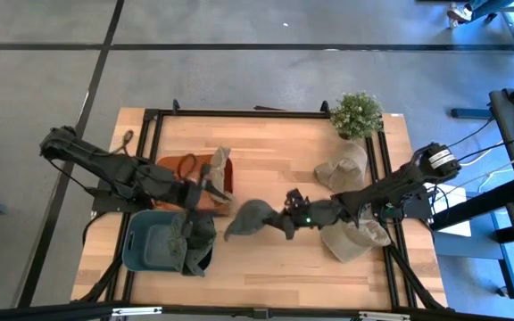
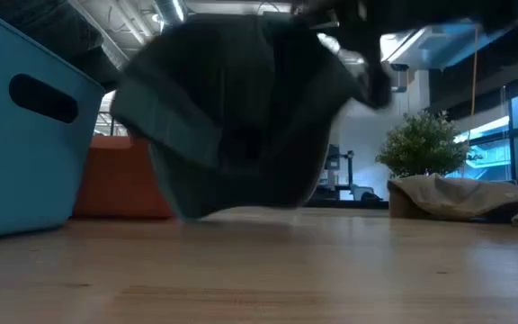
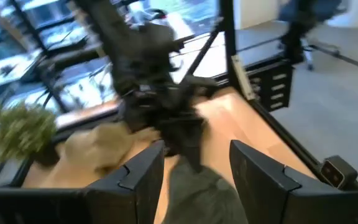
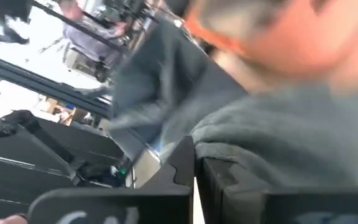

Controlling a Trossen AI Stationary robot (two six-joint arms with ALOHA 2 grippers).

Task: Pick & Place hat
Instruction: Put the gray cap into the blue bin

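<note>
High view: right hand (image 1: 286,220) near the middle of the pale wooden worktop (image 1: 275,263), pinched shut on the edge of a dark grey-green fabric hat (image 1: 250,218), which trails away from the fingers toward the blue plastic bin (image 1: 137,248). Left hand (image 1: 205,185) over the orange tray (image 1: 175,167), just beside the hat but apart from it. Two beige fabric hats (image 1: 344,169) by the small potted green plant (image 1: 357,114).

Low view: hat (image 2: 232,117) hanging, barely clear of the worktop.

Left wrist view: fingers (image 3: 142,174) spread apart, empty; hat (image 3: 201,196) beyond them.

Right wrist view: fingers (image 4: 182,163) closed tight on grey cloth (image 4: 278,140).

No readable writing or labels anywhere.
</note>
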